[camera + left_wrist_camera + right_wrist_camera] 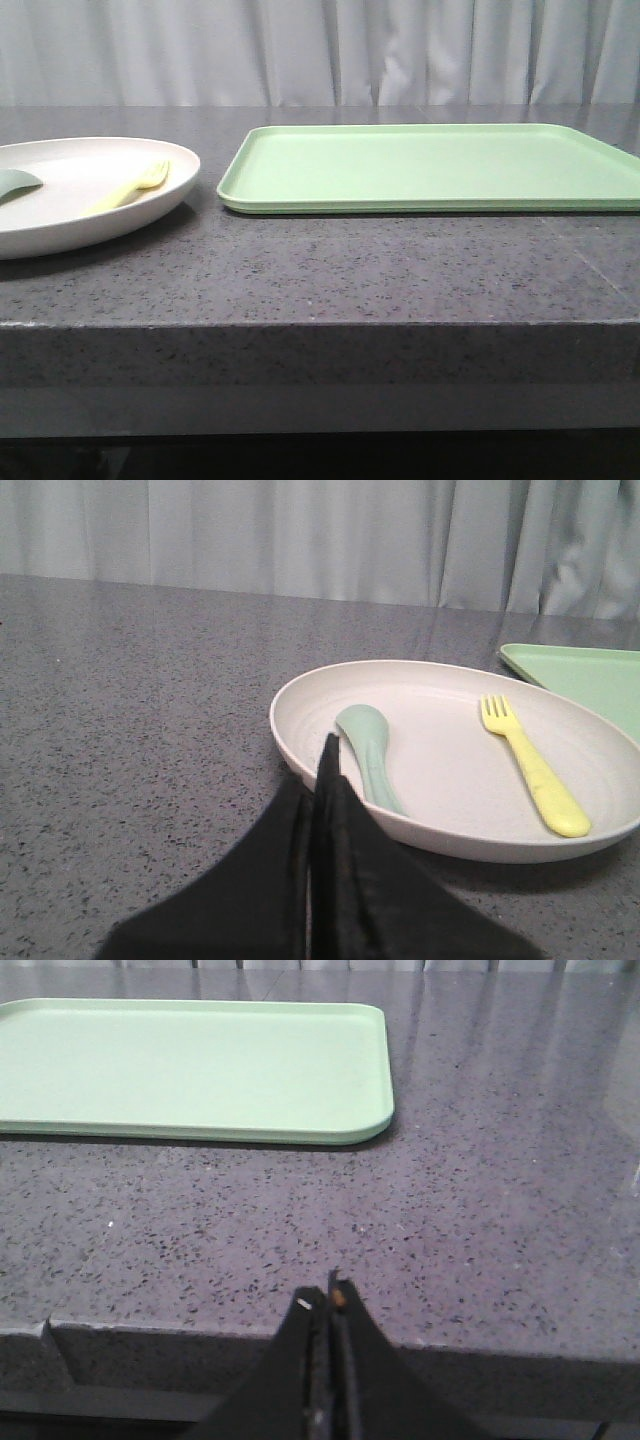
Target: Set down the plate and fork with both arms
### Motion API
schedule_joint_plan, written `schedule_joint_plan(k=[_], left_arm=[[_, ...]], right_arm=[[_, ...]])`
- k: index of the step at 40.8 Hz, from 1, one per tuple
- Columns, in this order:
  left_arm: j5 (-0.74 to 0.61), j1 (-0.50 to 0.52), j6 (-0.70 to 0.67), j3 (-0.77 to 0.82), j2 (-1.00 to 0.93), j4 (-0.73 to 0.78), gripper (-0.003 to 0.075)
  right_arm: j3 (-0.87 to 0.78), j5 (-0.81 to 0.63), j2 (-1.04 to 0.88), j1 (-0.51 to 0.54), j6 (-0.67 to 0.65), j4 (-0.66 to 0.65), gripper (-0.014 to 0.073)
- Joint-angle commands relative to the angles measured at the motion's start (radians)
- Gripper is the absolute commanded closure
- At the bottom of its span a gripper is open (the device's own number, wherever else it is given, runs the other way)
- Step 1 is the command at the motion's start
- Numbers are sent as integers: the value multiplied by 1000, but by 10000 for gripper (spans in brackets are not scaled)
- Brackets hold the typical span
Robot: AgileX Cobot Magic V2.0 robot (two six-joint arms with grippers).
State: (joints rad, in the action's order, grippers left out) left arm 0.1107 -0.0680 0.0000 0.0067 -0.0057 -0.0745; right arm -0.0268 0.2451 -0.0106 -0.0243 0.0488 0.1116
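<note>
The cream plate (60,215) sits on the table at the far left; it also shows in the left wrist view (440,750). The pale-yellow fork (132,187) lies in the plate toward the tray's side, also in the left wrist view (532,767). A grey-green spoon (370,755) lies in the plate too. My left gripper (322,765) is shut and empty, its tips at the plate's near rim beside the spoon. My right gripper (328,1300) is shut and empty, at the table's front edge. Neither gripper shows in the front view.
A rectangular light-green tray (430,165) lies on the dark speckled table (330,270) to the right of the plate; it also shows in the right wrist view (190,1070) and the left wrist view (590,680). A grey curtain hangs behind.
</note>
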Motion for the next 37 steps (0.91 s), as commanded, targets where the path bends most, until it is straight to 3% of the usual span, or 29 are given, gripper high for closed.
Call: schedule_joint_plan(k=[1,11,22,30,37], left_arm=[[-77,4,0,1,-20,-1,738],[-111,4,0,1,-20,-9,738],[-398,4,0,-20,-20,-5,738],[-282,4,0,-172,61,-5,738],[-85,4,0,-378,292,-5,738]], right_arm=[[3,-76,-18,-2,9,3,662],[3,-87,-18,-2,9,3,662],[34,-193,-18,-2,9,3,662],[200,-125,8,-1,9,3,662],[423,6,210,-1,8,4,654]])
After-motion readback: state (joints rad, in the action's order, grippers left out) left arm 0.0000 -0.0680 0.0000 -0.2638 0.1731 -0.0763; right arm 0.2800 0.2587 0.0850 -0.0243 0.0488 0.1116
